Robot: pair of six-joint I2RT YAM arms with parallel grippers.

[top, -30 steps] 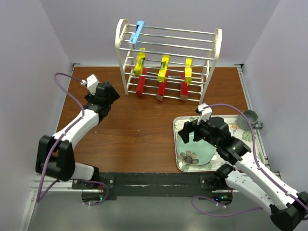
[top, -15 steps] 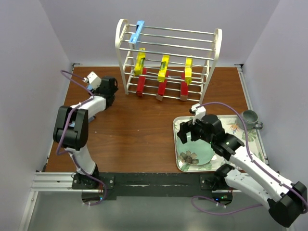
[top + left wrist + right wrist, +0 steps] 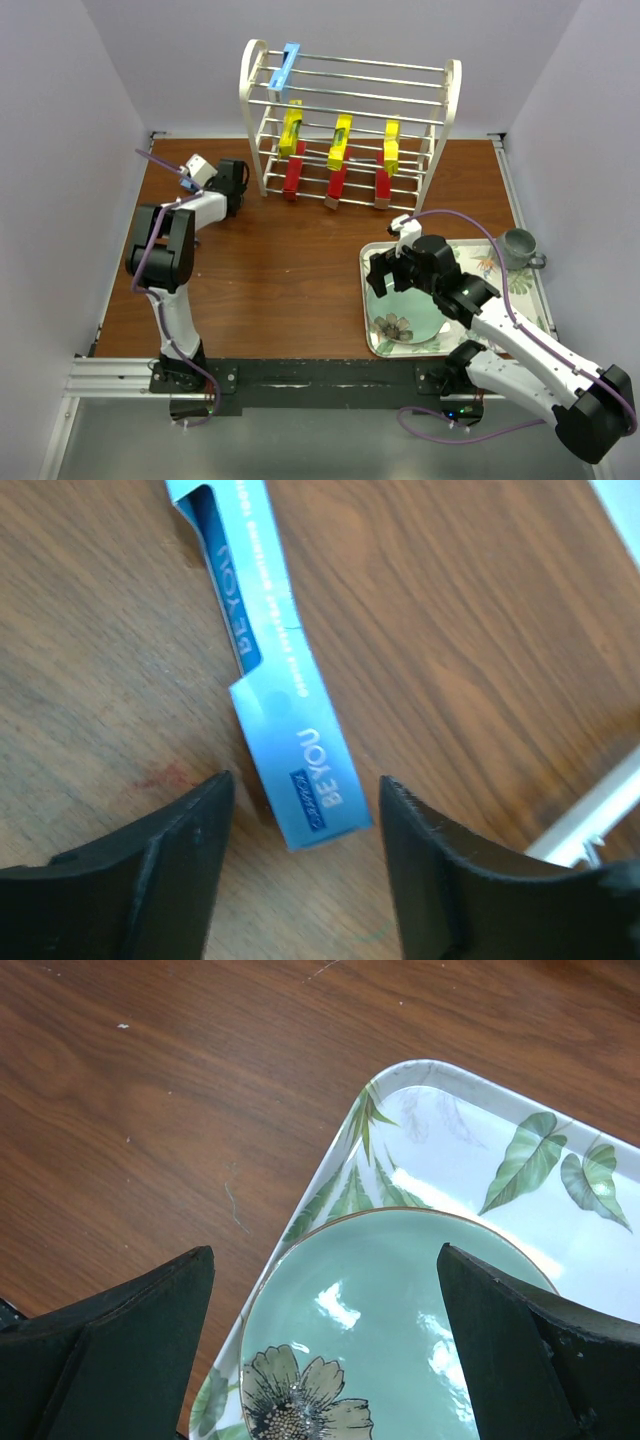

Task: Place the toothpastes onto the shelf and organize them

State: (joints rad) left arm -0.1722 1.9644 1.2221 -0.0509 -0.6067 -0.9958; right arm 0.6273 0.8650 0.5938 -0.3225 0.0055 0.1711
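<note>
Left wrist: left gripper [image 3: 305, 795] is straddling, unclenched, the pale blue cardboard toothpaste box [image 3: 298, 742], probably light, crushable; its long sides suit gripping.

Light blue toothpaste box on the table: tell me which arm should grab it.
Left. The left gripper, jaws open, flanks the light blue toothpaste box lying on the table. The right gripper hovers open over the green plate on the floral tray.

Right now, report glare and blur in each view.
Left wrist: the light blue box is legible, the left fingers soft. Right wrist: white glare patches on the teal plate, right fingers dark and sharp. Top external: even light, sharp throughout.
</note>
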